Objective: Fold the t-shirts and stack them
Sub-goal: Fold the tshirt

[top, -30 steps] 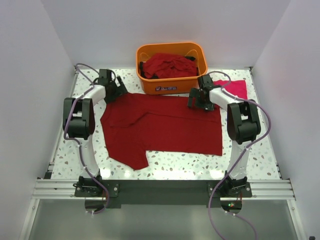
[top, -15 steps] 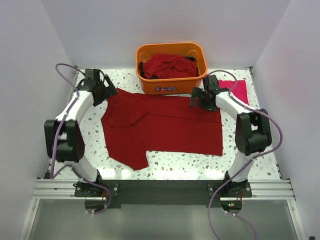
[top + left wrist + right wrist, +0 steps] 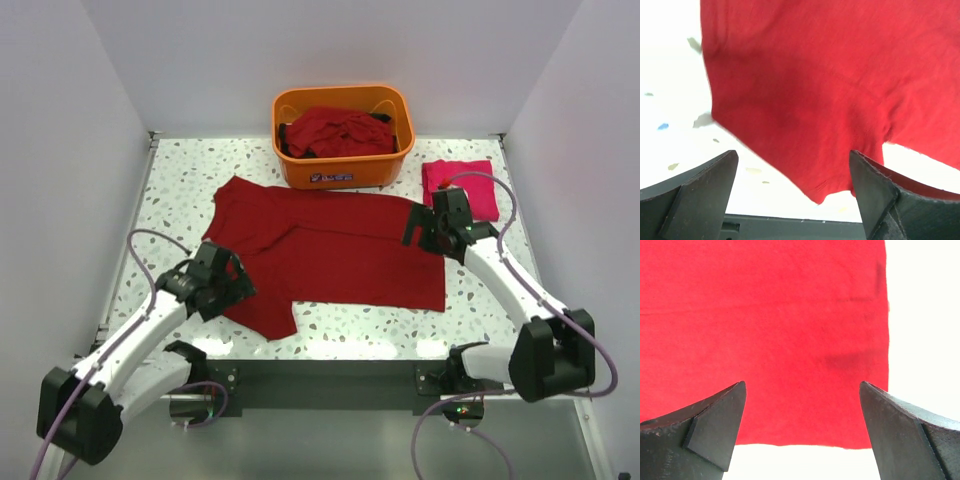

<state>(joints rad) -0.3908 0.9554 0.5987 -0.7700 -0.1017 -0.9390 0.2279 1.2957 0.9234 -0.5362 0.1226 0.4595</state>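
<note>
Orange tub (image 3: pixel 385 170) blocks the far side of the t-shirt (image 3: pixel 340 250).

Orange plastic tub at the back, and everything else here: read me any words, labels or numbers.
Small white label on the front of the orange plastic tub: too small and blurred to read.
Spread dark red t-shirt and folded pinkish-red t-shirt: no text visible.

A flat, plain dark red cloth t-shirt (image 3: pixel 765 340) fills most of the view, one square corner at lower right. The white bench (image 3: pixel 922 315) shows beside and below it. The right gripper (image 3: pixel 802 390) is spread wide, its black fingers (image 3: pixel 715 430) framing the cloth's edge.
</note>
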